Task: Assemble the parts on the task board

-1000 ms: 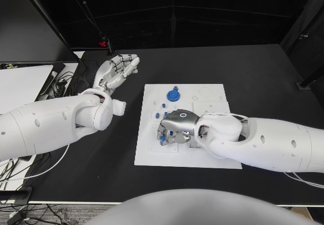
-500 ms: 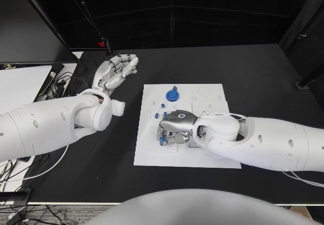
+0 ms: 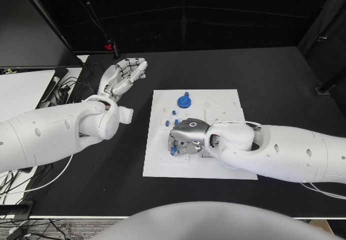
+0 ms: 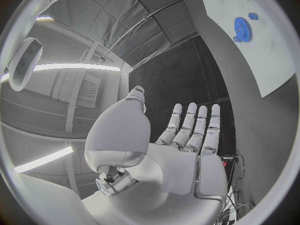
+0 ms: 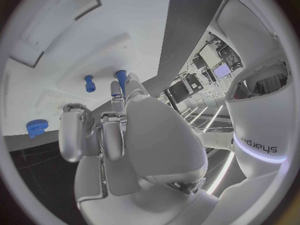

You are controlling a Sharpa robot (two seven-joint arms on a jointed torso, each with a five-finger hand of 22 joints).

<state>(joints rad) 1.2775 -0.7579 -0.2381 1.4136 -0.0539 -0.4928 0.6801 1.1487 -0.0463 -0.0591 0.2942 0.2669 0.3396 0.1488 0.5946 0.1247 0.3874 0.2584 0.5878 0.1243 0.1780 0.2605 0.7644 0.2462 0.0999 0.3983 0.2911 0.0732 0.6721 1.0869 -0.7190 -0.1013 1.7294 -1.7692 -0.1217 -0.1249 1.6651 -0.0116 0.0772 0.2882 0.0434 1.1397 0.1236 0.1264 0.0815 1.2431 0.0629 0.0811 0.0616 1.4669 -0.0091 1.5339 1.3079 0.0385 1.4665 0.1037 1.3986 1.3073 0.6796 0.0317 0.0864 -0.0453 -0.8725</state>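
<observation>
The white task board point(image 3: 216, 165) lies mid-table. A large blue gear point(image 3: 185, 102) stands near its far edge, with small blue pegs point(image 3: 174, 113) below it. My right hand point(image 3: 187, 136) hangs over the board's left middle, fingers curled down among small blue parts point(image 3: 173, 152). In the right wrist view its fingertips point(image 5: 115, 89) touch the board point(image 5: 56, 40) right beside one blue peg point(image 5: 120, 76); another peg point(image 5: 89, 83) and a round blue part point(image 5: 36, 127) lie apart. Whether it pinches a part is hidden. My left hand point(image 3: 126, 72) rests flat and empty off the board, fingers straight point(image 4: 187, 150).
Cables and a white surface point(image 3: 25, 87) lie past the table's left edge. Black table surrounds the board on the right and front. The left wrist view catches the board's corner point(image 4: 262, 60) with the blue gear point(image 4: 242, 27).
The right hand has shifted very slightly over the board's left middle. The left hand has not moved.
</observation>
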